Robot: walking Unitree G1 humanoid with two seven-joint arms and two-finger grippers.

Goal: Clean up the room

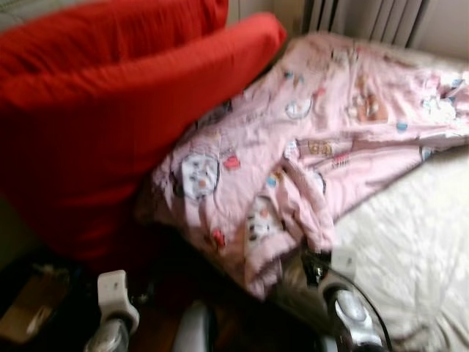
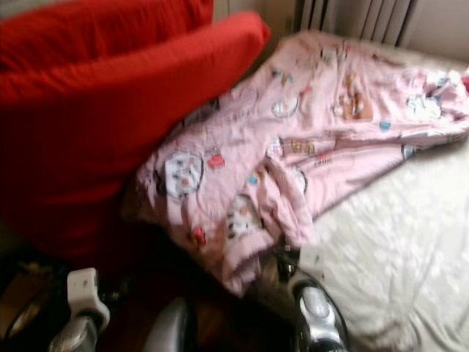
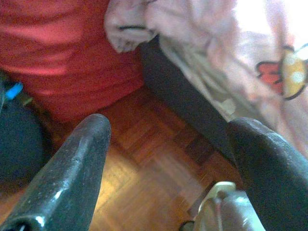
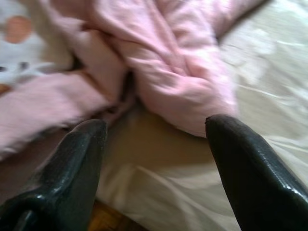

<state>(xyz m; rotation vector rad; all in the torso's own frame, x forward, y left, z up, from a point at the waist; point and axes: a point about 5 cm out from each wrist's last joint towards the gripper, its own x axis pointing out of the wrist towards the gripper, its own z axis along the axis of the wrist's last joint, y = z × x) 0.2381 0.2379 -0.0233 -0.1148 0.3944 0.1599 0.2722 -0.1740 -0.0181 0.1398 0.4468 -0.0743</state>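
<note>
Your right gripper [image 4: 154, 130] hangs low at the bed's [image 1: 410, 242] edge, fingers wide, just short of the pink quilt [image 1: 308, 161]; your left gripper [image 3: 168, 134], fingers equally wide, points down at the wooden floor [image 3: 144, 183]. You see the red pillow [image 1: 110, 110] leaning beside the quilt.

1. You've got two plain red pillows [image 1: 110, 110], no pattern.
2. Blanket [image 1: 322, 147]: pale pink, printed with small cartoon figures in white, red, blue and orange.
3. Sheet [image 1: 410, 249] under it: off-white, faint floral print.
4. Floor [image 3: 144, 178]: brown wood parquet.
5. Your gripper fingers [image 4: 255, 168]: glossy black; arms silver.
</note>
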